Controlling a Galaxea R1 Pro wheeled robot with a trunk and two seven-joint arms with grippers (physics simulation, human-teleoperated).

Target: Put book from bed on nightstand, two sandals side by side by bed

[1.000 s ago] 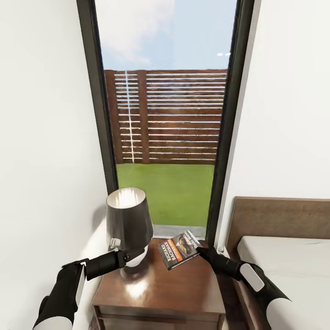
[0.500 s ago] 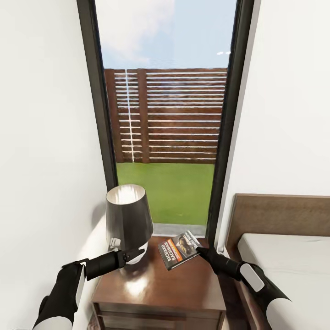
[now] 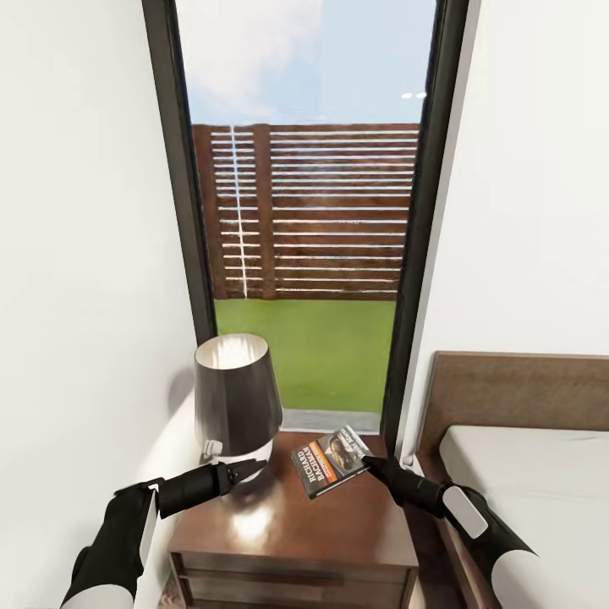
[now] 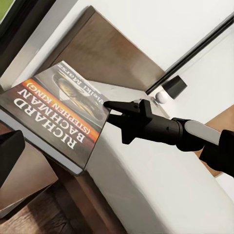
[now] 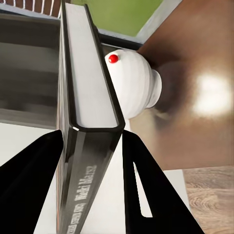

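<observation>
The right tool [image 3: 367,462] pinches the paperback book [image 3: 330,459] by its corner, the book reaching leftward tilted above the nightstand [image 3: 292,533], while the left tool [image 3: 245,468], jaws parted, hangs beside the lamp [image 3: 238,399].

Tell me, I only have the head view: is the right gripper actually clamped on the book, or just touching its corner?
Observer: Clamped. In the right wrist view both fingers sit either side of the book.
Operator: Is the book flat on the nightstand yet?
Observer: No; in the left wrist view the book is tilted, its underside clear of the nightstand.
Operator: What's just past the book?
Observer: The lamp's white base, with a red button, standing on the nightstand top.
</observation>
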